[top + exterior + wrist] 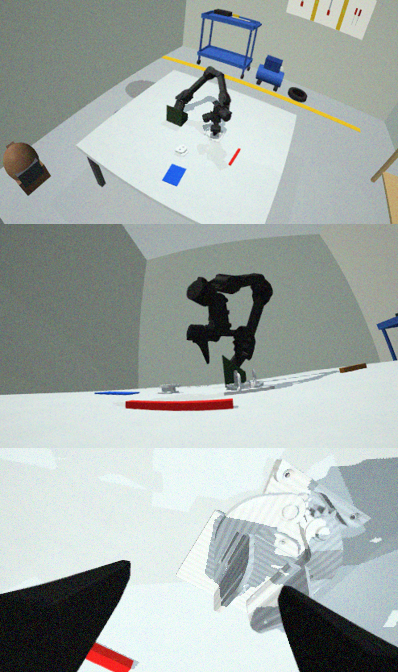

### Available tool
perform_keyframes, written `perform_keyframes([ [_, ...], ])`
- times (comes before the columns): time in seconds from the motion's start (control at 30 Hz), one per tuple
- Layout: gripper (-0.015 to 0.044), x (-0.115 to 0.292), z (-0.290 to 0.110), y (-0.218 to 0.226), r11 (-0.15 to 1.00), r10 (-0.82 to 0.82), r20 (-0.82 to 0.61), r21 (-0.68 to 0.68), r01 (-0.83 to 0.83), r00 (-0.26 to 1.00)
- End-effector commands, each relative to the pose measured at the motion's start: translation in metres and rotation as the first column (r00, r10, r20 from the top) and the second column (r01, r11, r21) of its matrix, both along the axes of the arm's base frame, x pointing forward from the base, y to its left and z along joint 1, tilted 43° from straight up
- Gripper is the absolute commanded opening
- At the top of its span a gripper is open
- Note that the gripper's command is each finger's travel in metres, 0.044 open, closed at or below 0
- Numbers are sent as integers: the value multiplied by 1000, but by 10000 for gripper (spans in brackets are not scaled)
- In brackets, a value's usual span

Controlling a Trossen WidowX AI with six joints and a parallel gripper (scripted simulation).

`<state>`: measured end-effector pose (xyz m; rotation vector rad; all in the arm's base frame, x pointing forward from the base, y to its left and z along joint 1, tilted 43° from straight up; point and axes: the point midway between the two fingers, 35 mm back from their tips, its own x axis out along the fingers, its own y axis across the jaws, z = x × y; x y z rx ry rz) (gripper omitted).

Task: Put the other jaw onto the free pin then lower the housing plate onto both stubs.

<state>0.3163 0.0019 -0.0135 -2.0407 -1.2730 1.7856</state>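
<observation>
My gripper is wide open and empty above the mechanism. The pale base plate lies on the table under it. In the wrist view one jaw sits around a round hub, its upright finger between my fingertips. The other jaw reaches out near my right fingertip, its hub beside the first. Gear teeth show between the hubs; whether they mesh, I cannot tell. The small white housing plate lies apart, near the blue square.
A blue square lies in front of the housing plate. A red bar lies near the mechanism. A dark green panel stands behind it. A brown block lies at the right in the exterior view.
</observation>
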Motion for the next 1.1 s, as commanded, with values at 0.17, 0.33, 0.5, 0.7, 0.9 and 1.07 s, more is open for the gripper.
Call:
perform_keyframes([
  [0.17,440,-3,-16,-25,977,211,181,-16,-212,961],
  [0.33,440,-5,-23,-39,946,319,275,-39,-321,907],
  [0.5,440,-8,-31,-52,903,419,363,-72,-423,832],
  [0.7,440,-12,-40,-68,836,525,457,-122,-534,718],
  [0.9,440,-18,-49,-84,755,613,538,-183,-629,579],
  [1.07,440,-23,-57,-96,678,670,592,-241,-695,448],
])
